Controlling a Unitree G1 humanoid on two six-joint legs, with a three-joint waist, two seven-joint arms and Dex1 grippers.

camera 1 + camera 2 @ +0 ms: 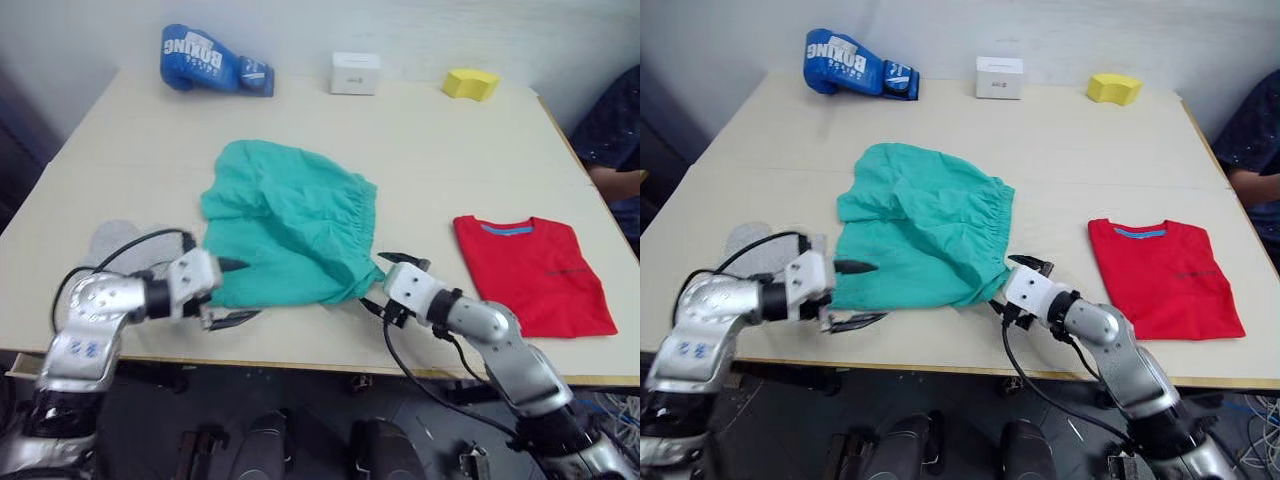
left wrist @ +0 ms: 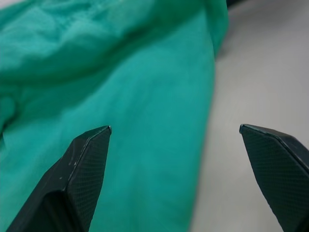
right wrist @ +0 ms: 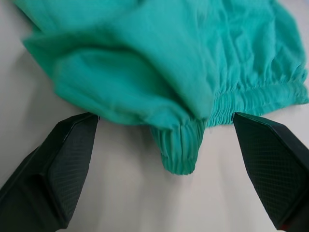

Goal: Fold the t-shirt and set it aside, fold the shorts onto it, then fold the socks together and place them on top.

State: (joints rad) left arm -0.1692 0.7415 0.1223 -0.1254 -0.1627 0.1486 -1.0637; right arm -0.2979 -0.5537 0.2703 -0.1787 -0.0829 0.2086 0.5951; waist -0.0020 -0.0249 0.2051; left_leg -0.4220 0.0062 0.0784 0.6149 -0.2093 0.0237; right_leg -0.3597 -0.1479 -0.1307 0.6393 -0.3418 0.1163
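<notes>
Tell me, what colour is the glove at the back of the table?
The boxing glove is blue with white lettering, clearest in the left eye view.

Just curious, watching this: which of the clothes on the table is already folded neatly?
The red t-shirt, lying flat as a tidy rectangle on the robot's right. The green shorts are rumpled in the middle.

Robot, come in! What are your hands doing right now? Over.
Left gripper and right gripper open, either side of the shorts. T-shirt folded, set aside. Nothing in the way.
</notes>
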